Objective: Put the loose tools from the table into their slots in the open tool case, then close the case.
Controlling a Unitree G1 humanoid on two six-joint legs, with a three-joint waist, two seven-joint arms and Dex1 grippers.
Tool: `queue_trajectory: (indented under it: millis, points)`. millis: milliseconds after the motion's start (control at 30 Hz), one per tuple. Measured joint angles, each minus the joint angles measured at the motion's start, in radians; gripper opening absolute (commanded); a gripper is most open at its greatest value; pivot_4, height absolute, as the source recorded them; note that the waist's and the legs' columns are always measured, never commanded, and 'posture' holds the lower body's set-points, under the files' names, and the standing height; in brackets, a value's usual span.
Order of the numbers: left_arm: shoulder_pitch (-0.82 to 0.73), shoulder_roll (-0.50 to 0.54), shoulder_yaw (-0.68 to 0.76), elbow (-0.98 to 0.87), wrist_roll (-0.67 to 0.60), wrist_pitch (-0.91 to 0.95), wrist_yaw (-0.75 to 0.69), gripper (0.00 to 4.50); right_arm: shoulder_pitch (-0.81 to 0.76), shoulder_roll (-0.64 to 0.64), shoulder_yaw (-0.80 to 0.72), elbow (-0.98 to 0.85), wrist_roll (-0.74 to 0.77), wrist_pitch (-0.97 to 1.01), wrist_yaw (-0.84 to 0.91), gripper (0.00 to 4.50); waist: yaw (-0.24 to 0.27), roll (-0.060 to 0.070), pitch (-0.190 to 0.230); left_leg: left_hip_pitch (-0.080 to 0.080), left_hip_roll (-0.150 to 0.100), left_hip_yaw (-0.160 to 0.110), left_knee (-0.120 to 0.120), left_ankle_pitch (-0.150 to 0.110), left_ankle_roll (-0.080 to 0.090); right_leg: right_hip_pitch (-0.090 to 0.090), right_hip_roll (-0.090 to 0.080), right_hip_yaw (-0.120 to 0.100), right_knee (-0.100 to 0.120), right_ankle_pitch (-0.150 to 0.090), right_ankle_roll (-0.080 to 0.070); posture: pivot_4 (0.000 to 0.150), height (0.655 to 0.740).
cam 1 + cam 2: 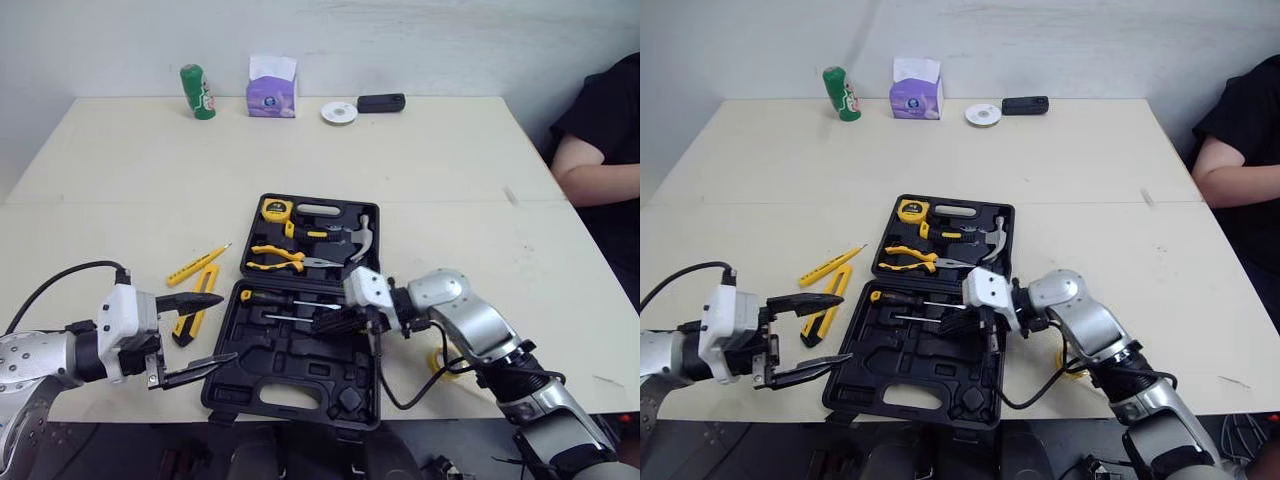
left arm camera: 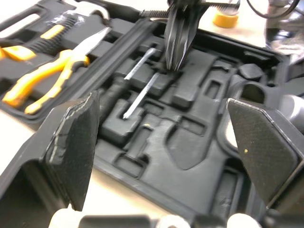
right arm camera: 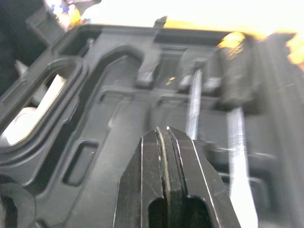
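Tool case [image 1: 300, 368] lies open on surface [image 1: 450, 180]; right gripper [image 3: 164, 133], jaws pressed together, apparently tamps screwdrivers [image 1: 292, 301] into slots, while left gripper [image 1: 226, 327], jaws spread and empty, hovers at case's 8 o'clock.

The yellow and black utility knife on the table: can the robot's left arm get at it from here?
Probably yes. The left gripper hangs open right beside the yellow and black utility knife, with one finger over it, and no other tool lies on the knife.
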Motion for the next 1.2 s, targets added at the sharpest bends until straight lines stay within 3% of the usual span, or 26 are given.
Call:
queue_trajectory:
  millis: [67,300,533,833,1033,1200]
  points:
    - [0.020,-0.007,0.055,0.049,0.017,-0.028,0.009,4.50,0.000,-0.028,-0.104,0.000,0.042,-0.022,-0.013,0.90,-0.001,0.000,0.000,0.000,0.000,0.000,-0.001,0.000,0.000,0.000,0.001,0.000,-0.001,0.000,0.000,0.150,0.7400]
    - [0.112,-0.072,0.247,0.218,0.051,-0.105,0.050,4.50,0.097,-0.199,-0.324,0.051,0.075,-0.119,-0.021,4.40,0.000,0.000,0.000,-0.001,0.000,0.001,-0.002,-0.003,0.001,0.000,0.000,-0.001,-0.007,0.000,0.000,0.150,0.7400]
    - [0.175,-0.137,0.403,0.348,0.075,-0.198,0.135,4.50,0.178,-0.331,-0.513,0.329,0.059,-0.374,-0.002,4.40,-0.003,-0.002,0.002,0.000,0.000,0.001,0.000,-0.004,0.003,0.003,0.000,0.000,-0.008,0.001,0.002,0.150,0.7400]
    - [0.235,-0.166,0.567,0.684,0.148,-0.318,0.331,4.50,0.219,-0.489,-0.710,0.962,-0.025,-0.685,-0.245,4.40,-0.009,-0.002,0.003,0.001,0.001,0.001,-0.001,-0.009,-0.004,0.002,-0.001,0.000,-0.010,0.000,0.000,0.150,0.7400]
    - [0.265,-0.163,0.583,0.770,0.149,-0.339,0.365,4.50,0.307,-0.514,-0.727,1.145,-0.054,-0.775,-0.337,4.40,-0.027,-0.002,0.002,0.001,0.000,0.001,-0.002,-0.009,-0.004,0.003,-0.002,-0.001,-0.011,0.000,0.000,0.150,0.7400]
    - [0.265,-0.166,0.571,0.732,0.131,-0.337,0.361,4.50,0.365,-0.510,-0.728,1.170,-0.059,-0.811,-0.363,4.40,-0.033,-0.001,0.003,0.001,0.001,0.001,-0.003,-0.009,-0.004,0.003,-0.002,-0.001,-0.011,0.000,0.000,0.150,0.7400]
